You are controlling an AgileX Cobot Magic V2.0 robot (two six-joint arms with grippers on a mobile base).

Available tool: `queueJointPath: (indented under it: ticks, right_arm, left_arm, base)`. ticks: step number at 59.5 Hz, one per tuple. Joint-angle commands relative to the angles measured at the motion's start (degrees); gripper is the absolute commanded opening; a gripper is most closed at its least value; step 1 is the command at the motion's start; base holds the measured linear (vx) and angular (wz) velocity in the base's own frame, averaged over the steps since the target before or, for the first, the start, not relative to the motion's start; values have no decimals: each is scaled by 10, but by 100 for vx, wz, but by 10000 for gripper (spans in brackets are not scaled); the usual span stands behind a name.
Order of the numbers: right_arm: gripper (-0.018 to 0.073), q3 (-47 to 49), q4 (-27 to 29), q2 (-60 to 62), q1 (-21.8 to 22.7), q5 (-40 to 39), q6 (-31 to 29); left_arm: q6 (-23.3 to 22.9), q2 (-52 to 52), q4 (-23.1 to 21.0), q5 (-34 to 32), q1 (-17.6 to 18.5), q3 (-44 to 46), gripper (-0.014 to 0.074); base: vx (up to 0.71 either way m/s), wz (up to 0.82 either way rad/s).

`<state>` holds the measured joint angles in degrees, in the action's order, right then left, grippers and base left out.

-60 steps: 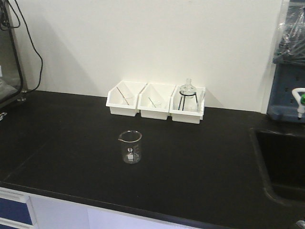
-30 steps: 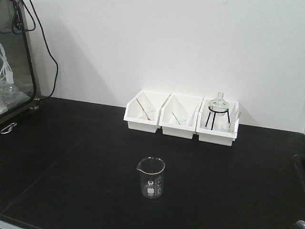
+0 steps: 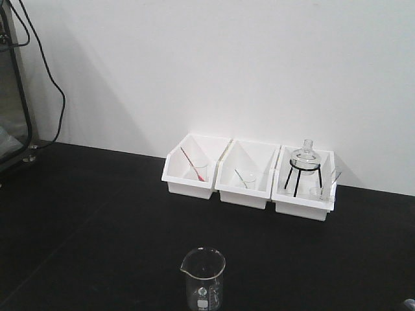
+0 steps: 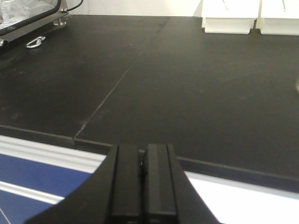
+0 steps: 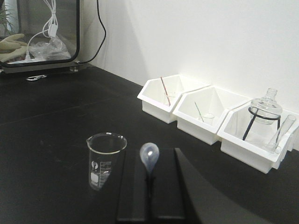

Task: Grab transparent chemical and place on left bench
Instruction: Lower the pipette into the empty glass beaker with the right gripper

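pipette (image 5: 149, 157) | clamped inside right hand (image 5: 150, 164) | bulb at its tips

black bench (image 3: 78, 227), beaker (image 3: 203, 280), three white bins (image 3: 243, 195)

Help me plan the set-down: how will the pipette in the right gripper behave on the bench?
The pipette looks like thin translucent plastic, so probably light and bendy. Its round bulb and slim stem may let it roll on the flat bench.
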<state>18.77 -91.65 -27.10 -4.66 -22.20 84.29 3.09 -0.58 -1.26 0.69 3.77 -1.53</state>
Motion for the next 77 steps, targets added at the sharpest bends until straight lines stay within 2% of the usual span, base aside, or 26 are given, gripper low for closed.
queueJointPath:
  ticks: [1, 30, 34, 41, 46, 50, 60, 65, 68, 77]
  right_arm:
    - [-3, 17, 14, -2, 2, 5, -1]
    - [-3, 18, 27, -7, 2, -1, 0]
    - [-3, 20, 51, -15, 2, -31, -1]
    - [-3, 32, 99, -50, 2, -54, -46]
    - [-3, 57, 152, -98, 2, -65, -77]
    - [-3, 88, 201, -149, 1, -103, -102]
    - [-1, 189, 298, -296, 0, -211, -239]
    - [-1, 239, 337, -360, -28, -196, -278]
    - [-1, 271, 356, -397, -65, -155, -303]
    - [-1, 363, 425, -500, -180, -22, -428]
  left_arm:
    - [-4, -11, 0, -45, 1, -9, -3]
    - [-4, -11, 0, -45, 1, -9, -3]
    - [-4, -11, 0, -45, 1, -9, -3]
    - [-4, -11, 0, -45, 1, -9, -3]
    - [-4, -11, 0, -45, 1, -9, -3]
    - [-4, -11, 0, -45, 1, -9, -3]
    - [-4, -11, 0, -45, 1, -9, -3]
    - [-4, -11, 0, -45, 1, -9, -3]
    - [-4, -11, 0, -45, 1, -9, -3]
    - [-4, -11, 0, -45, 1, -9, -3]
  base:
    - [16, 1]
    - [10, 3]
    - [4, 1]
    - [2, -1]
    - [0, -1]
    - [0, 0]
    - [0, 0]
    - [0, 0]
    - [0, 0]
    - [0, 0]
